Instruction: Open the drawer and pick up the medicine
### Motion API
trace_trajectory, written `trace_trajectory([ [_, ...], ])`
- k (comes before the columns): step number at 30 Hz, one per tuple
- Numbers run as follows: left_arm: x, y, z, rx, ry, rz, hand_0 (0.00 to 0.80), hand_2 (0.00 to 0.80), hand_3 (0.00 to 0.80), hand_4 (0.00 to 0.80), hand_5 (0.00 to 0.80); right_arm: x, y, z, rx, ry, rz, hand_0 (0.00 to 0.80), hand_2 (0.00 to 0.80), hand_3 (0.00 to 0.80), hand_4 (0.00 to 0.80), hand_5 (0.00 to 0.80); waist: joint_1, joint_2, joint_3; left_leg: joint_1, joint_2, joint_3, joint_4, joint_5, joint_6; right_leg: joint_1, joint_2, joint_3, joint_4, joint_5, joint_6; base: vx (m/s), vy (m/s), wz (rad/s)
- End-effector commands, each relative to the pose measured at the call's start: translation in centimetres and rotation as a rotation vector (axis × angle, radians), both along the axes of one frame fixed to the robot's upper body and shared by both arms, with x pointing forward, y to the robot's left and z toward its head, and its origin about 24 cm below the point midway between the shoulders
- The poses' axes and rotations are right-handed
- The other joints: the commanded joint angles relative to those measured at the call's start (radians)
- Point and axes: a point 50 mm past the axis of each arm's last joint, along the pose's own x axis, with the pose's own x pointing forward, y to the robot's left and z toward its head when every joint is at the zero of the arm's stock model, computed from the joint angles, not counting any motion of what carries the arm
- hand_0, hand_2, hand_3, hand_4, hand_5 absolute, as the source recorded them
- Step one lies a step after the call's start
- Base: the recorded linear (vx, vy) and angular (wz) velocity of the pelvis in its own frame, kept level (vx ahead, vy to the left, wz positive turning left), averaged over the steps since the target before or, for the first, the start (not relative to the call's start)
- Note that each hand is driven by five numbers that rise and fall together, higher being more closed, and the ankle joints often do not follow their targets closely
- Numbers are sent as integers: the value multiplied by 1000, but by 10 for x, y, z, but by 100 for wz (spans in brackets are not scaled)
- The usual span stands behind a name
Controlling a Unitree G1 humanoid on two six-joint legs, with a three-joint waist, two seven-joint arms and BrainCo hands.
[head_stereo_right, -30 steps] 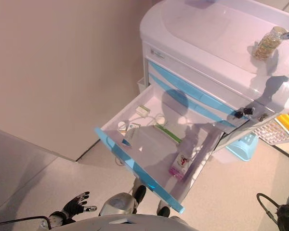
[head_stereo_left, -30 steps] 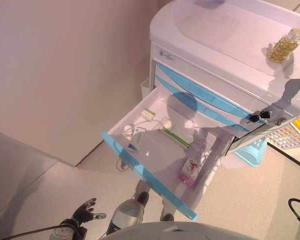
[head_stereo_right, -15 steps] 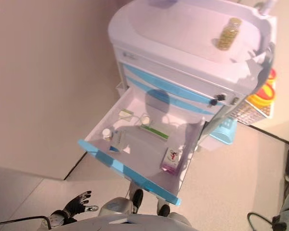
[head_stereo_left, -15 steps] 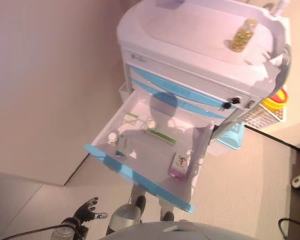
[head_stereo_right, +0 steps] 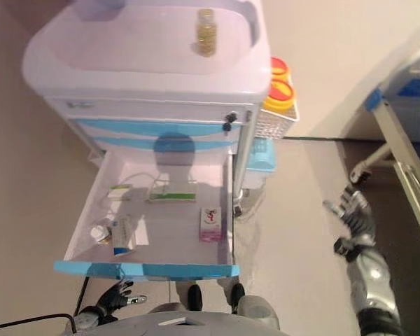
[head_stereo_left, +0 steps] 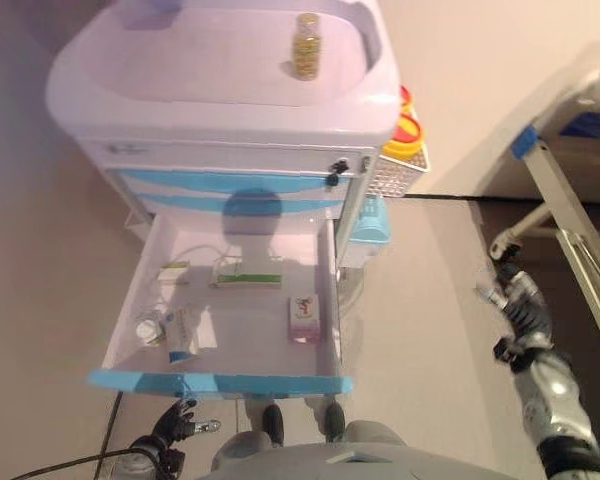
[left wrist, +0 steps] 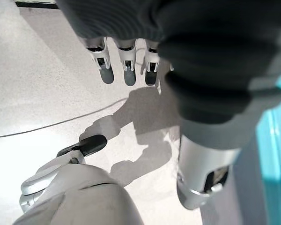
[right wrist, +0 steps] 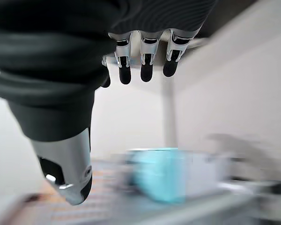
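A white cart with blue-fronted drawers stands ahead; its lowest drawer point(head_stereo_left: 218, 381) is pulled fully open. Inside lie a pink medicine box point(head_stereo_left: 303, 318), a green and white box point(head_stereo_left: 248, 279), a small white bottle point(head_stereo_left: 146, 328), a white box with a blue end point(head_stereo_left: 181, 338) and a small packet point(head_stereo_left: 172, 271). A bottle of yellow capsules point(head_stereo_left: 306, 45) stands on the cart top. My left hand point(head_stereo_left: 174, 425) hangs low below the drawer front, open and empty. My right hand point(head_stereo_left: 512, 288) is raised to the right of the cart, open and empty.
A light blue basket point(head_stereo_left: 371, 222), a white mesh basket point(head_stereo_left: 389, 178) and yellow and red containers point(head_stereo_left: 406, 132) sit at the cart's right side. A metal frame with a blue part point(head_stereo_left: 555, 200) stands at the far right. A wall runs along the left.
The camera has swung so the cart now faces me squarely. My right arm has come into view, hand raised and open to the right of the cart. The left hand stays low.
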Motion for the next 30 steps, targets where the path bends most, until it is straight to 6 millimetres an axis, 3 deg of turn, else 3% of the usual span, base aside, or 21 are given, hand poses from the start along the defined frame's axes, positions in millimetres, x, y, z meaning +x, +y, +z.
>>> trace_trajectory([
  [1, 10, -11, -2, -20, -33, -25, 0, 0, 0, 0, 0, 9, 8, -1, -60, -16, 74, 0, 0, 0, 0, 0, 8, 6, -22, -33, -25, -10, 93, -130, -4, -37, -14, -11, 76, -38, 68, -22, -38, -16],
  [3, 13, -14, -2, -18, -43, -46, 0, 0, 0, 0, 0, -15, 11, -34, -82, 181, 118, 0, 0, 0, 0, 0, 4, 14, -8, -41, -24, -8, 105, -133, -2, -47, -15, -11, 87, -40, 65, -24, -43, -20],
  [6, 22, -16, 0, -15, -78, -65, 0, 0, 0, 0, 0, -40, 11, -58, -104, 375, 155, 0, 0, 0, 0, 0, 2, 26, 13, -58, -25, -12, 128, -137, 1, -67, -17, -10, 110, -48, 60, -46, -44, -17],
  [8, 39, -17, 6, -7, -143, -88, 0, 0, 0, 0, 0, -53, 10, -70, -151, 486, 191, 0, 0, 0, 0, 0, -2, 41, 51, -86, -23, -17, 151, -137, 3, -96, -21, -14, 140, -55, 53, -103, -47, -12],
  [10, 55, -19, 13, 6, -214, -119, 0, 0, 0, 0, 0, -53, 9, -71, -177, 517, 209, 0, 0, 0, 0, 0, -7, 53, 85, -114, -23, -20, 167, -134, 3, -130, -25, -18, 170, -62, 46, -129, -21, -11],
  [15, 106, -25, 46, -41, -467, -103, 0, 0, 0, 0, 0, -29, 9, -59, -242, 441, 255, 0, 0, 0, 0, 0, -18, 77, 186, -250, -24, -23, 274, -133, 9, -283, -38, -13, 302, -78, 22, -191, 27, -14],
  [22, 150, -37, 95, 40, -739, -257, 0, 0, 0, 0, 0, 1, -4, -34, -391, 359, 322, 0, 0, 0, 0, 0, -28, 120, 272, -382, -33, -23, 372, -123, 14, -436, -29, 0, 457, -111, -10, -58, 104, -5],
  [30, 199, -4, 171, 320, -850, -453, 0, 0, 0, 0, 0, 33, -9, 0, -438, 210, 325, 0, 0, 0, 0, 0, -47, 120, 325, -524, -44, 11, 508, -151, 25, -577, -20, 7, 586, -134, -26, 9, 89, 1],
])
